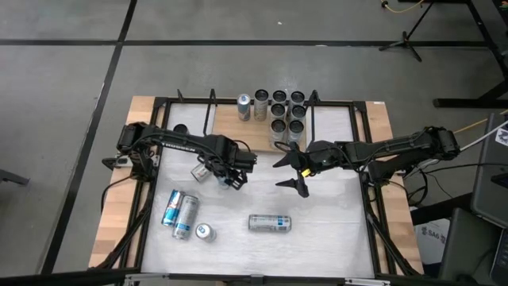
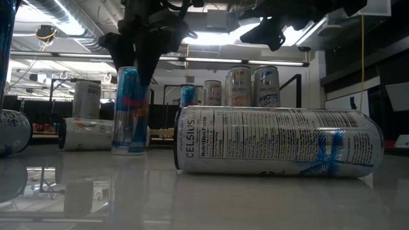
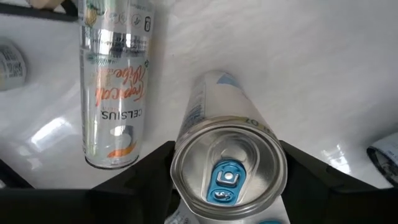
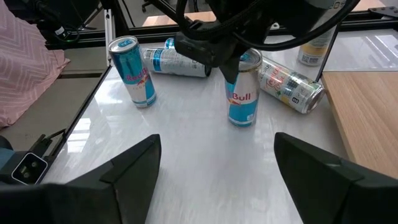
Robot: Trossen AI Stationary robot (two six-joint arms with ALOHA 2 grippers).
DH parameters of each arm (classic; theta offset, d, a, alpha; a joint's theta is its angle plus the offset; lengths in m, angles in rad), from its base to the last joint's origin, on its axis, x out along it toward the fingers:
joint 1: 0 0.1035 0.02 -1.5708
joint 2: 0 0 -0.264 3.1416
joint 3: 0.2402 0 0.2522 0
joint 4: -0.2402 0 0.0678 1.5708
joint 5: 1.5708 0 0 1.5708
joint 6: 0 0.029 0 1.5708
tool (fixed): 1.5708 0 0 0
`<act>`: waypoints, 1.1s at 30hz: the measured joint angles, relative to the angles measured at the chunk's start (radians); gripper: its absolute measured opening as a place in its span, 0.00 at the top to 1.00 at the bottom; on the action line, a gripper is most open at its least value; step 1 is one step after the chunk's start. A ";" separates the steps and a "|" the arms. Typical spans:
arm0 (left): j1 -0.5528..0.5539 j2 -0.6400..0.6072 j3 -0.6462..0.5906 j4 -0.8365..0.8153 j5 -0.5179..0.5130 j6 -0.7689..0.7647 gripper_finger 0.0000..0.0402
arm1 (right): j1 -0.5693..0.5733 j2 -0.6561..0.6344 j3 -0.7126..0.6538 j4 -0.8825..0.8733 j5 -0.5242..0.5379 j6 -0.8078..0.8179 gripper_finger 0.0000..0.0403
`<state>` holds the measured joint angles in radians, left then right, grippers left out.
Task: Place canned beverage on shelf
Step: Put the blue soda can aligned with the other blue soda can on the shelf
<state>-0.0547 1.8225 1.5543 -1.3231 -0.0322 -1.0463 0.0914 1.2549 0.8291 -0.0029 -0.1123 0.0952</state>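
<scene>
A blue and silver Red Bull can (image 4: 242, 99) stands upright on the white tabletop, its top with a blue tab (image 3: 227, 177) facing up. My left gripper (image 1: 232, 173) hangs over it, pointing down, shut on its top end. My right gripper (image 1: 290, 168) hovers open to the right of it, above the table, with nothing between its fingers (image 4: 137, 168). The shelf (image 1: 246, 133), a light wooden board in a black rod frame, lies at the table's far side with several cans (image 1: 284, 113) standing on it. My left gripper pinches the can's upper wall just under the rim (image 3: 185, 134) between its two fingers (image 3: 149, 177), one on either side. The fingers come from above, pointing down. The can stays upright with its base (image 4: 242, 122) on the table.
A silver Celsius can (image 1: 202, 169) lies right beside my left gripper. Another lies near the front (image 1: 270, 222). Two cans (image 1: 179, 213) lie at the front left, with an upright one (image 1: 205, 232) beside them. Black frame rods (image 1: 367, 199) run along the table's sides.
</scene>
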 joint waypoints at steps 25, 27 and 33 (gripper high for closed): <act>0.247 0.002 0.276 0.031 -0.044 0.819 0.45 | 0.000 0.000 0.000 0.000 0.000 0.000 0.25; 0.272 0.002 0.298 0.032 -0.074 0.888 0.45 | 0.000 0.000 0.000 0.000 0.000 0.000 0.25; 0.363 0.002 0.309 0.036 -0.126 1.049 0.45 | 0.000 0.000 0.000 0.000 0.000 0.000 0.25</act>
<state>0.3082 1.8240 1.8633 -1.2872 -0.1579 0.0025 0.0914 1.2549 0.8291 -0.0025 -0.1123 0.0952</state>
